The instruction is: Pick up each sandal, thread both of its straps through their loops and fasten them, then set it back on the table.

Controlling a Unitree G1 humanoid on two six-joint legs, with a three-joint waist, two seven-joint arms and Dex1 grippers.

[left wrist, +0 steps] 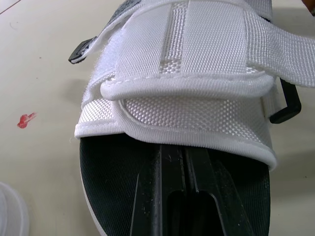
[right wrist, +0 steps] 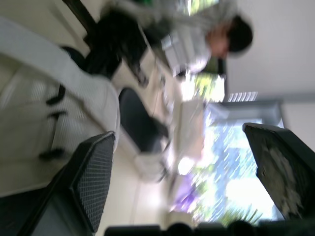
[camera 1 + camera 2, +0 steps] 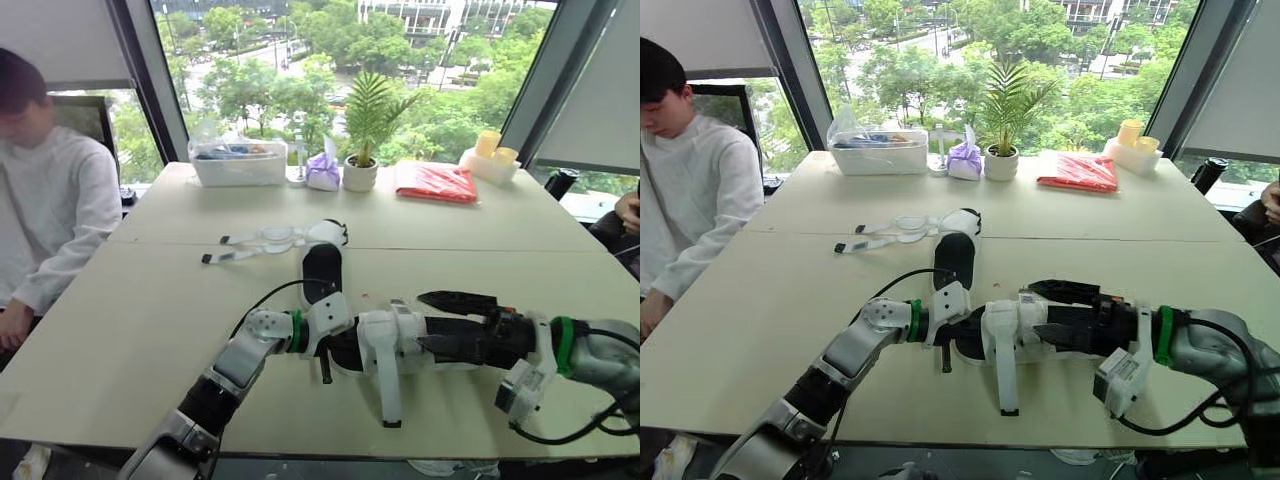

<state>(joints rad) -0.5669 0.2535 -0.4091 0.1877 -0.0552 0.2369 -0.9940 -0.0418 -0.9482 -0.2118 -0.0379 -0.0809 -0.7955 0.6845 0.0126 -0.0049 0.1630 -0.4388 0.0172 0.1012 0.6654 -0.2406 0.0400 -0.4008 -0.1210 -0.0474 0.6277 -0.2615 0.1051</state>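
Lying nearest on the pale table (image 3: 120,340) is 1 of 2 sandals: the near sandal (image 3: 385,345), black-soled with white mesh, with 1 loose strap (image 3: 388,395) trailing toward the table's near edge. The left hand (image 1: 183,162) has its 2 fingers together on the black footbed, tips under the mesh band. The right hand (image 3: 432,320) is spread wide, 1 finger beside the mesh. Farther off lies the far sandal (image 3: 322,270), its straps splayed. Beyond stand 1 clear box (image 3: 238,160), 1 potted plant (image 3: 360,172) and 1 red packet (image 3: 435,182). A seated person (image 3: 50,200) is at the robot's left, and windows look onto trees.
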